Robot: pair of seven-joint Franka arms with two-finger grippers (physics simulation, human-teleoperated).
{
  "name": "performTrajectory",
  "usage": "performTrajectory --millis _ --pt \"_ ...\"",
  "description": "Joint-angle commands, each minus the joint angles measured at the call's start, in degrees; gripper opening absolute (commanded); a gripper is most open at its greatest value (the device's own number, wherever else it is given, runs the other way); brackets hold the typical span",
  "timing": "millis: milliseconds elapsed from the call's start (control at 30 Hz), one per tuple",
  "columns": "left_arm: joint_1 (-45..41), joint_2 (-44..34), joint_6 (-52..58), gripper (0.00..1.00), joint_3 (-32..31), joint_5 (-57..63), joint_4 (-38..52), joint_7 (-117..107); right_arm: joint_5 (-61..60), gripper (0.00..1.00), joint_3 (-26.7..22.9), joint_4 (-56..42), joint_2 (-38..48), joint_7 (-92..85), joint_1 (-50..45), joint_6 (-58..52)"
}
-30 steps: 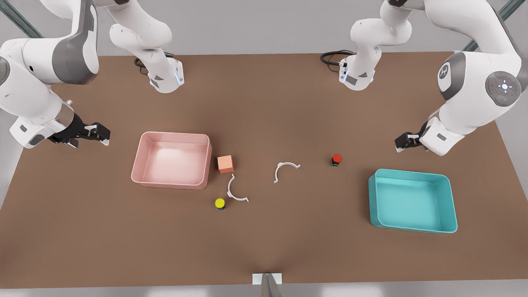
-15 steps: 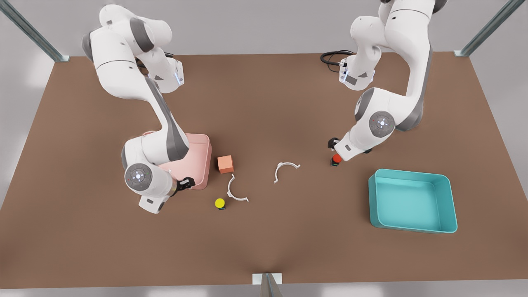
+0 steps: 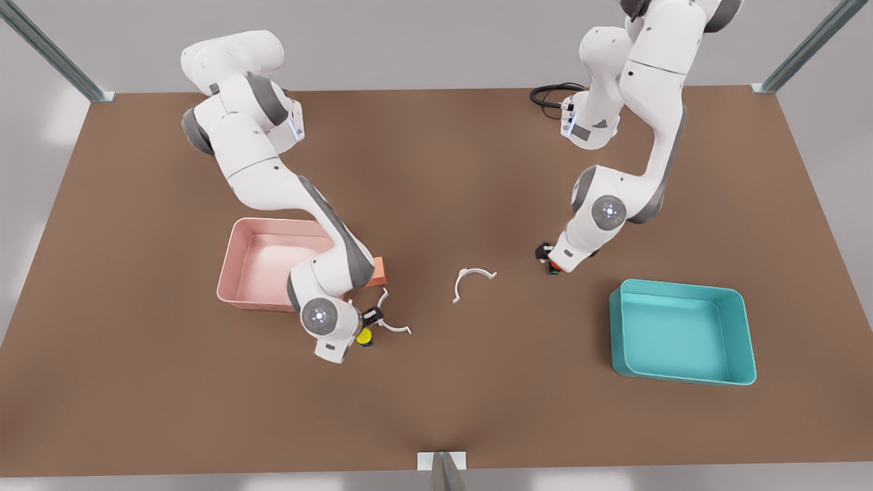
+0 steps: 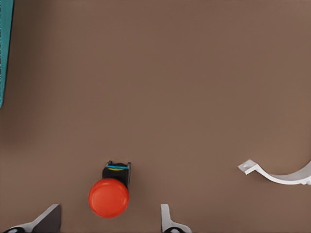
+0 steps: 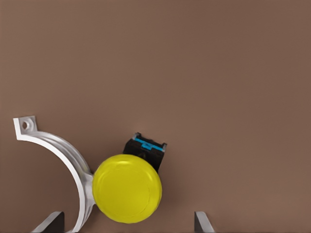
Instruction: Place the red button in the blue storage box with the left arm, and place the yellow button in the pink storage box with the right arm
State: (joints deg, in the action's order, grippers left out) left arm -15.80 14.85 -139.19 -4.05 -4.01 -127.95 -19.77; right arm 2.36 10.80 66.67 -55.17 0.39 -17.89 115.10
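Brown table (image 3: 436, 395), grasp stage. Left gripper (image 4: 109, 221), jaws wide: red button (image 4: 108, 197) centred between; descend straight. Right gripper (image 5: 129, 224), jaws wide: yellow button (image 5: 127, 188) between, white clip (image 5: 63, 153) touching; risk of snagging it.

The red button (image 4: 108, 197), a round red dome on a small dark base with a blue stripe, stands upright on the table's middle ground toward the front view's right. The blue storage box (image 3: 683, 332) (teal, low-walled, empty) lies nearer the right edge. The yellow button (image 5: 127, 188), same build, touches a white clip beside the empty pink storage box (image 3: 266, 266).
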Motion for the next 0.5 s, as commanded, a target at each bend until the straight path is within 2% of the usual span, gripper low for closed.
performTrajectory --millis 0,333,367,433,467 --pt "0.33 0.88 -5.39 1.00 0.01 0.14 -0.11 -7.56 0.28 1.00 -0.25 -0.14 -0.47 1.54 -0.92 4.52" --pt "-0.20 7.91 -10.66 1.00 -0.08 0.14 -0.02 -7.48 1.33 1.00 -0.43 2.76 -0.38 3.30 -1.27 5.22" --pt "-0.20 7.91 -10.66 1.00 0.01 0.14 -0.02 -7.48 1.33 0.99 -0.43 2.85 -0.38 3.30 -1.10 5.22" --pt "-0.20 7.83 -10.58 0.90 0.01 0.14 -0.45 -7.39 1.33 0.90 -0.43 3.73 -0.21 3.30 -1.19 5.04" --pt "-0.20 7.74 -10.58 0.90 -0.08 0.14 -0.90 -7.39 1.33 0.87 -0.43 3.99 -0.21 3.30 -1.27 5.04"
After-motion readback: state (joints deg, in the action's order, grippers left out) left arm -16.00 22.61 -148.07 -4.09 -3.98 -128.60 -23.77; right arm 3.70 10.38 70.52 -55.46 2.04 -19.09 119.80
